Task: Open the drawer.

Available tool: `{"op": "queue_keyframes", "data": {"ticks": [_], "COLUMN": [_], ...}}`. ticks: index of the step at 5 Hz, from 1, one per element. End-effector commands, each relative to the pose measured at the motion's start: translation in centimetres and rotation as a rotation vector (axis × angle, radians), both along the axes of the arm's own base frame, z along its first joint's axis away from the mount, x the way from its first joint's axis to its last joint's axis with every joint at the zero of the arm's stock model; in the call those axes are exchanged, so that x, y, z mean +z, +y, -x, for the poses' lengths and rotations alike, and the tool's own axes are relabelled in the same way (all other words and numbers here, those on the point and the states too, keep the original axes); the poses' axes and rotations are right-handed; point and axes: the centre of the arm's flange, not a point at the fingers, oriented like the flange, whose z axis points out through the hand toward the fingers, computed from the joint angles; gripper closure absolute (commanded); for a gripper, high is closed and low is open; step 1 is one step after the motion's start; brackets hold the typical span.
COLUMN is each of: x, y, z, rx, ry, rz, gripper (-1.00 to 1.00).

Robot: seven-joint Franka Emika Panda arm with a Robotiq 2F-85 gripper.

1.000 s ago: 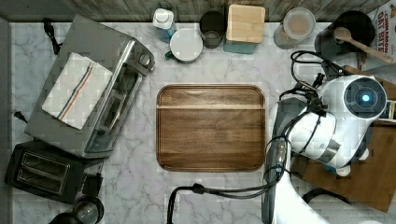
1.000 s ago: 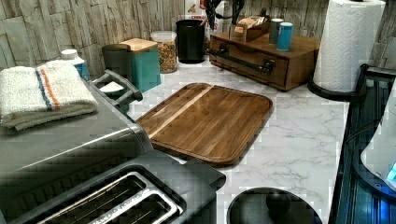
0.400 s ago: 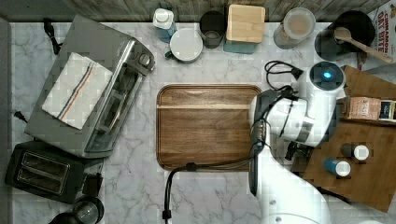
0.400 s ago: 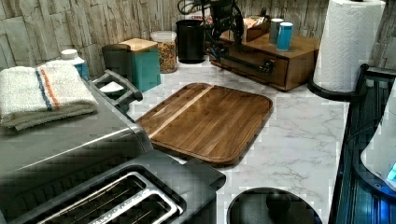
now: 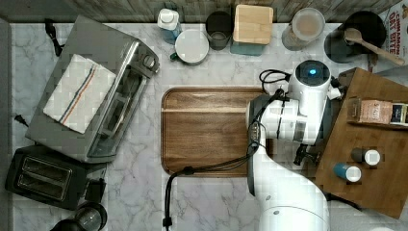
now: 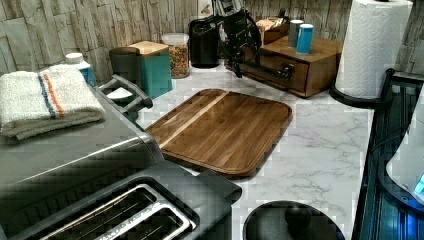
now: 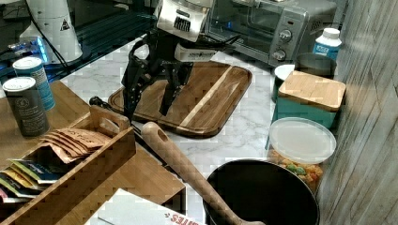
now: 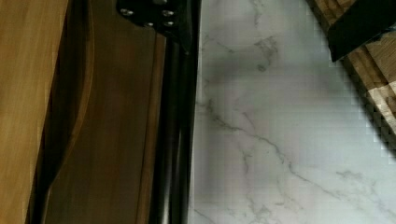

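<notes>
Marble counter (image 5: 211,202): open stretch at 6 o'clock of tray in top view.
Toaster oven (image 5: 96,91), one, at 9 o'clock of tray; folded towel (image 5: 79,91) on top.
Wooden tray (image 5: 207,130), one, centre; arm overlaps its 3 o'clock edge.
Drawer (image 6: 277,70) closed, in bamboo box at 3 o'clock of tray; black bar handle (image 8: 180,135) runs along front, just above marble.
Gripper (image 7: 148,96) fingers spread wide, holding nothing, tips down, one over handle, the other over marble toward tray.
Two canisters (image 5: 353,166) on box top.
Carton (image 5: 397,19), partial "OAT BITE".
</notes>
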Motion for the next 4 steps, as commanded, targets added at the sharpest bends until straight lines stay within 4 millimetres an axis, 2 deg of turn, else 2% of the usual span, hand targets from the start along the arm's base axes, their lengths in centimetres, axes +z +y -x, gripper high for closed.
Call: {"op": "queue_keyframes", "data": {"ticks": [1, 3, 4], "x": [8.2, 4.1, 3.1], "y": [-4.3, -4.8, -5.3], "z": [-0.7, -0.6, 0.4], "rx": [0.010, -0.064, -0.125], "ry": [-0.198, -0.242, -0.224], "rz": [0.132, 0.059, 0.065], "gripper": [-1.00, -1.00, -1.00]}}
